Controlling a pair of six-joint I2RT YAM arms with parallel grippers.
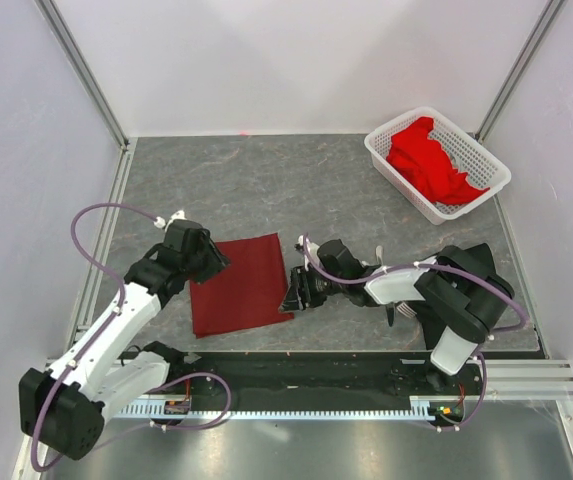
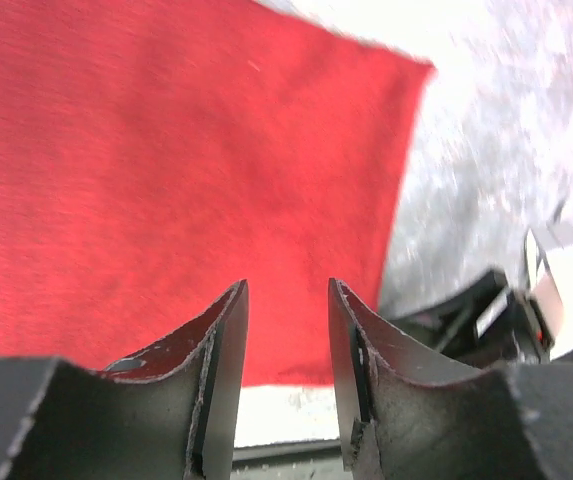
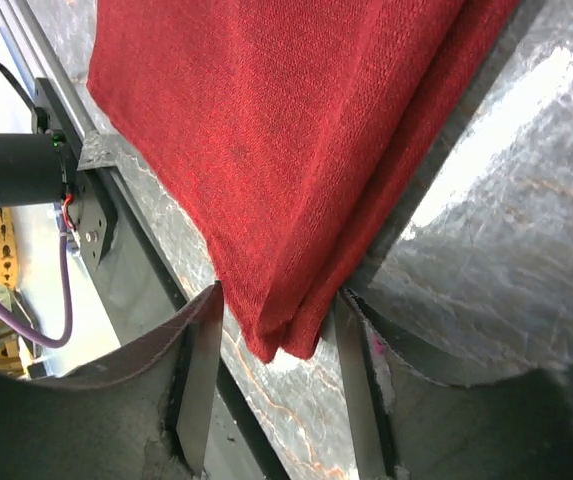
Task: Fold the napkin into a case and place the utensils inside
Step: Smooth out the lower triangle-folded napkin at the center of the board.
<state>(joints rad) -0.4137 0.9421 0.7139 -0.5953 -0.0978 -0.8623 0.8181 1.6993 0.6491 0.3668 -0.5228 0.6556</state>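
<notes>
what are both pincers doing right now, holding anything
left pincer: open, empty, over the edge of the napkin.
right pincer: open, the napkin's folded corner lies between its fingers, not clamped.

table [image 1: 266,190]: grey, marbled | holds: folded napkin [image 1: 239,285]; white basket [image 1: 398,180]

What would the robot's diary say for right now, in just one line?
napkin: folded, flat on table | left gripper: open, at napkin's left edge | right gripper: open, napkin's near right corner between its fingers
</notes>
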